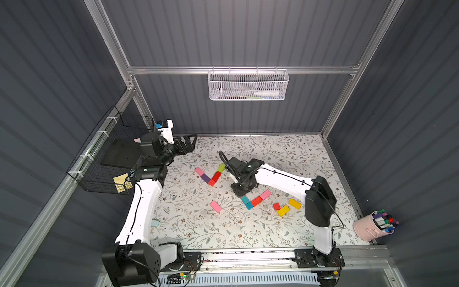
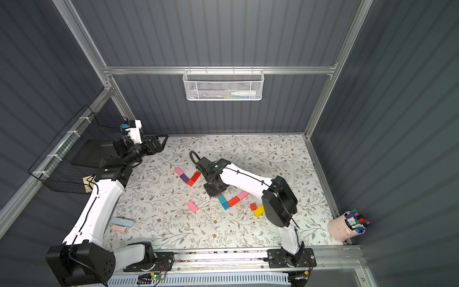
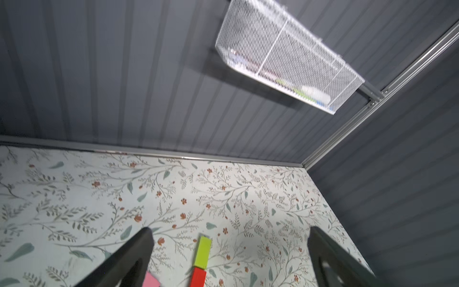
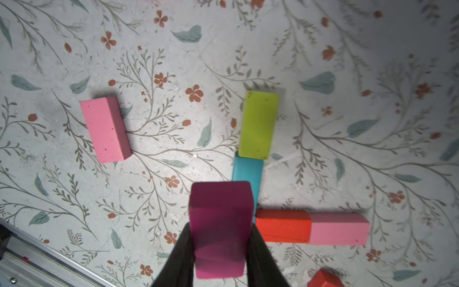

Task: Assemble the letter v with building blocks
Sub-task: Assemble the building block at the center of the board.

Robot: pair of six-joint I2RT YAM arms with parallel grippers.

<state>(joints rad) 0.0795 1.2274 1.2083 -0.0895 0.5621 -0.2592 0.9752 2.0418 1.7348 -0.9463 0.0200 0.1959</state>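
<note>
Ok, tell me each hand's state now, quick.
Left hand: open, empty.
Right hand: closed on the magenta block.

The left gripper (image 3: 231,231) looks out low across the table, its two dark fingers spread wide apart. Between them, on the floral-patterned table (image 3: 74,198), a lime block (image 3: 203,252) lies end to end with a red block (image 3: 198,277), touching it, with the lime one farther off. Only a corner of a pink block (image 3: 152,282) shows, left of the red one and apart from it. Beyond stands a grey ribbed wall (image 3: 124,74) holding a white mesh basket (image 3: 285,57) whose contents are blurred. An aluminium rail (image 3: 397,74) runs up the far right corner.
</note>
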